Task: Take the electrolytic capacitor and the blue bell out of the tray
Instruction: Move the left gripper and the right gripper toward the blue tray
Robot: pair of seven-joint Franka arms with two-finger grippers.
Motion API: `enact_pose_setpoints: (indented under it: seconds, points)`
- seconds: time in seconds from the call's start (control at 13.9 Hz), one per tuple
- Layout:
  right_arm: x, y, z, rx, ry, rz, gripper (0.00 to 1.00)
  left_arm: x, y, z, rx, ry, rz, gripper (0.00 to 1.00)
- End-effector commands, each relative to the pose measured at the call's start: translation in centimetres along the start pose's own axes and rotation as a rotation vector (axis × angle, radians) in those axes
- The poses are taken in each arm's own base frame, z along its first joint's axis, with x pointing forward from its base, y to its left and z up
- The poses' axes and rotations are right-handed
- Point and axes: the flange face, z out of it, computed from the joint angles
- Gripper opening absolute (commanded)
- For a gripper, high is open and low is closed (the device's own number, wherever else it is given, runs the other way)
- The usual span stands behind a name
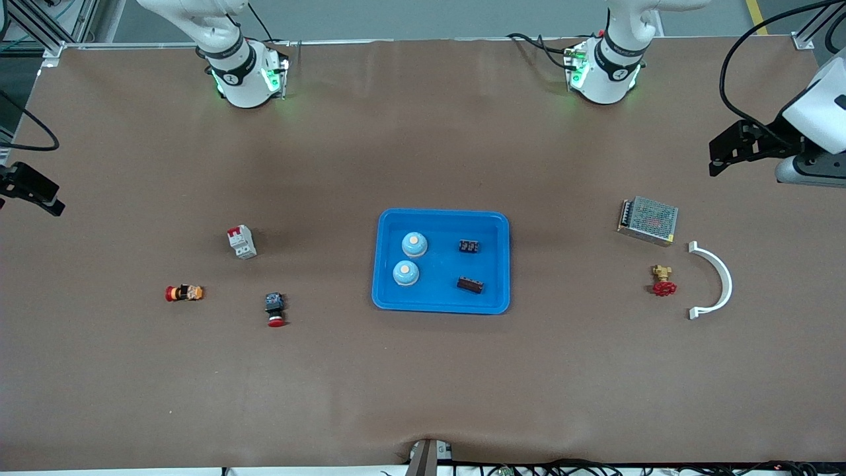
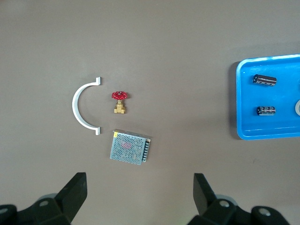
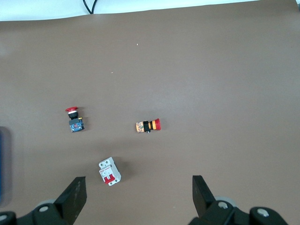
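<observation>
Nearest the front camera, bare brown bench (image 1: 423, 396) runs wide and open up to the first things on it. A red-capped button (image 1: 275, 310) lies toward the right arm's end, with a red-and-yellow switch (image 1: 184, 293) beside it and a white breaker (image 1: 242, 241) farther from the camera.

At the middle sits a blue tray (image 1: 441, 305) with open bench all round its rim. In it lie two bells (image 1: 414, 244), one nearer the camera than the other, and two capacitors (image 1: 469, 246) toward the left arm's end of the tray, again one nearer than the other.

Toward the left arm's end lie a red-handled valve (image 1: 663, 281), a white arc bracket (image 1: 716, 279) beside it and a mesh power supply (image 1: 648, 220) farther from the camera.

Left gripper (image 2: 140, 187) waits high over the bench by the power supply, jaws wide apart and empty, well apart from the tray. Right gripper (image 3: 138, 187) waits over the bench by the breaker, jaws likewise spread and empty, the tray well apart from it.
</observation>
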Motion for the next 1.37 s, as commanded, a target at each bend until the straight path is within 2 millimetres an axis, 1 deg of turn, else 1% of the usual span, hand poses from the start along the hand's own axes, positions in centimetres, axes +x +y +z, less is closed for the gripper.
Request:
enact_pose_setpoints:
  seconds: [0.0, 0.14, 0.36, 0.65, 0.72, 0.94, 1.01, 1.08, 1.22, 1.3]
  points:
    - [0.2, 0.2, -0.4, 0.000, -0.002, 0.013, 1.00, 0.1, -0.2, 0.0, 0.004, 0.000, 0.011, 1.00]
    - [0.2, 0.3, -0.4, 0.000, -0.002, 0.013, 1.00, 0.0, -0.3, -0.1, 0.009, 0.000, 0.004, 1.00]
    - [0.2, 0.1, -0.4, 0.000, -0.002, 0.012, 1.00, 0.3, 0.4, 0.3, 0.001, -0.004, 0.027, 1.00]
    - [0.3, 0.2, -0.4, 0.000, 0.001, 0.013, 1.00, 1.2, 1.4, 2.0, 0.003, -0.033, 0.029, 1.00]
    - [0.3, 0.2, -0.4, 0.000, 0.001, 0.012, 1.00, 1.4, 1.4, 2.4, 0.007, -0.039, 0.029, 1.00]
    - [0.3, -0.2, -0.4, 0.000, 0.000, 0.005, 1.00, 1.5, 2.3, 3.5, 0.001, -0.057, 0.039, 1.00]
    - [0.2, -0.2, -0.4, -0.002, -0.003, 0.004, 1.00, 1.5, 2.2, 3.7, -0.007, -0.061, 0.013, 1.00]
    - [0.2, -0.3, -0.3, -0.003, -0.006, 0.000, 1.00, 1.5, 2.4, 4.2, -0.031, -0.074, -0.060, 1.00]
    - [0.2, -0.1, -0.4, -0.015, -0.004, -0.007, 1.00, 1.4, 3.1, 5.8, -0.036, -0.103, -0.174, 1.00]
    - [0.2, 0.0, -0.3, -0.017, -0.005, -0.008, 1.00, 1.1, 4.1, 6.9, -0.023, -0.120, -0.170, 1.00]
